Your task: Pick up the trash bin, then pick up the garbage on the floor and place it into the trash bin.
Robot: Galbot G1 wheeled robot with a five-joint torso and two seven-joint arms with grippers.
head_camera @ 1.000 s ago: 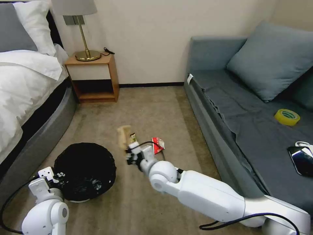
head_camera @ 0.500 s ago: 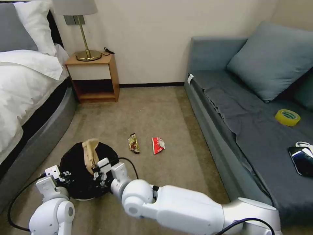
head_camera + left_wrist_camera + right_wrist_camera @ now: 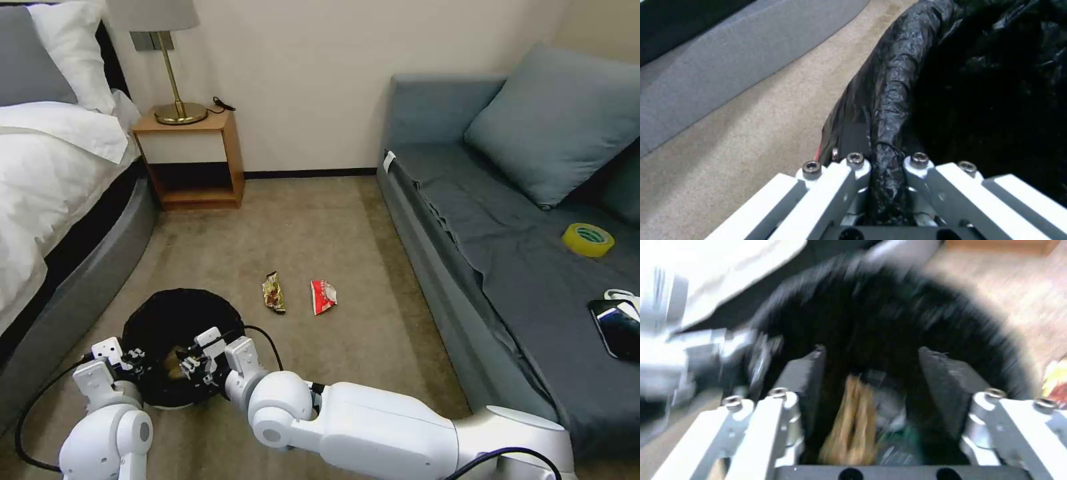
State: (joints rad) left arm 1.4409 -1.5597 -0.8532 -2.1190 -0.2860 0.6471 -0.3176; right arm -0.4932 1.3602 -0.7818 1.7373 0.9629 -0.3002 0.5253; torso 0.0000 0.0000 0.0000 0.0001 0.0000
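Now that the peel has dropped into the bin, the right gripper hangs released above it. Left gripper stays clenched on the rim; 2 wrappers remain.

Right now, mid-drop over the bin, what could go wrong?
1. The left gripper holds the trash bin only by the black bag bunched between its fingers; the liner might slip or tear.
2. The right gripper is open above the bin with the tan peel scrap below its fingers; moving away could snag the bag.
3. The gold-brown wrapper and red-white packet lie close together; the next grasp may nudge one.
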